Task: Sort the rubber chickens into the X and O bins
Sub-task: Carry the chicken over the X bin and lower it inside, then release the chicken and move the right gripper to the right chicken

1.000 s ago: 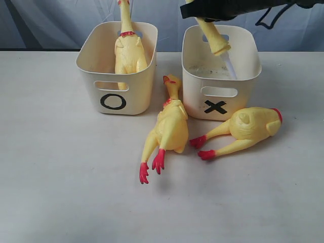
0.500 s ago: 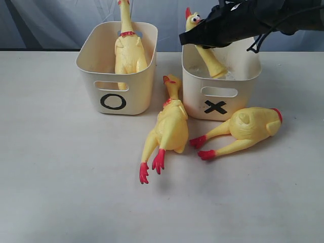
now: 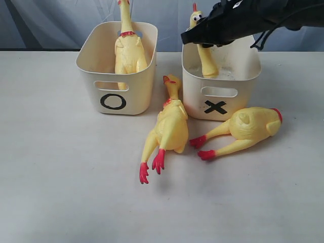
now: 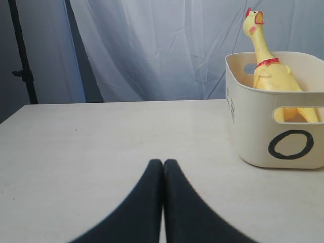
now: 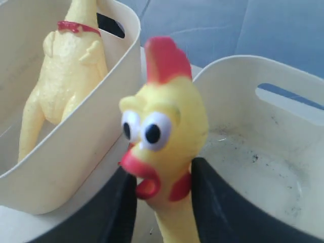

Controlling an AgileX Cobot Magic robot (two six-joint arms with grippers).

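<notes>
Right end effector (image 3: pixel 195 38) hangs over the X bin (image 3: pixel 217 96), blocking its mouth. Whole chicken (image 3: pixel 171 126) plugs the gap beside it, headless chicken (image 3: pixel 248 129) lies just in front; counter (image 3: pixel 66 192) beyond is open.

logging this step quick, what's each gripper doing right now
left gripper: closed, holding nothing
right gripper: jaws either side of the chicken head-and-neck piece in the X bin; whether it grips cannot be told

Left jaws pressed together; right jaws parted, grip unclear; right arm (image 3: pixel 263 17) held high.
</notes>
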